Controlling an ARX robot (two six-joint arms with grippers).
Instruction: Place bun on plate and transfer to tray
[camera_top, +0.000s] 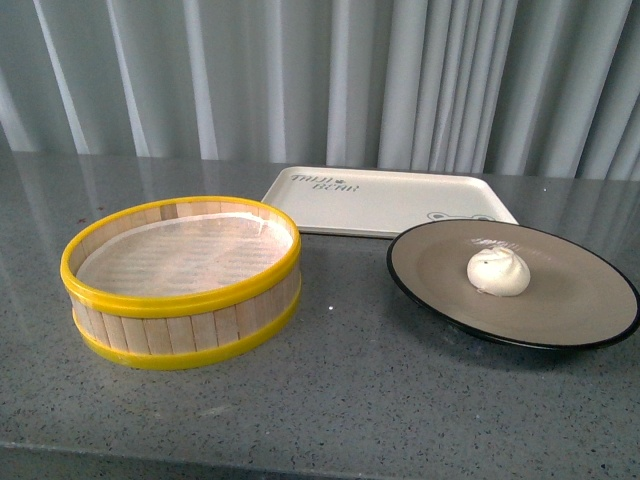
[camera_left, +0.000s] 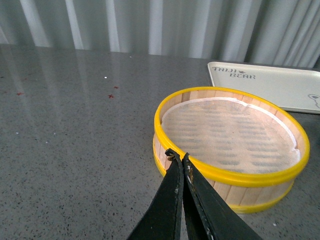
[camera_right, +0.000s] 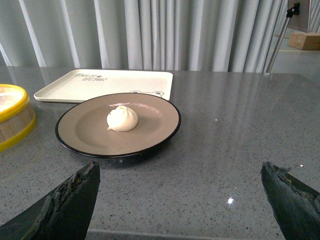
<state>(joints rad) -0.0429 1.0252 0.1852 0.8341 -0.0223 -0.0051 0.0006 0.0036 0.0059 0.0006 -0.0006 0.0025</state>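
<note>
The white pleated bun (camera_top: 498, 271) (camera_right: 122, 119) rests near the middle of the taupe, black-rimmed plate (camera_top: 580, 300) (camera_right: 155, 120), which stands on the grey table at the right. Behind the plate lies the cream tray (camera_top: 380, 200) (camera_right: 95, 82) (camera_left: 280, 85) with dark lettering. Neither arm shows in the front view. My right gripper (camera_right: 181, 172) is open wide and empty, on the near side of the plate with bare table between its fingers. My left gripper (camera_left: 178, 156) is shut on nothing, its tips just outside the yellow rim of the steamer basket.
A yellow-rimmed wooden steamer basket (camera_top: 180, 280) (camera_left: 235, 150) (camera_right: 10, 115) with a white liner stands at the left, nothing in it. Grey curtains hang behind the table. The table's front edge (camera_top: 300, 460) runs along the bottom of the front view.
</note>
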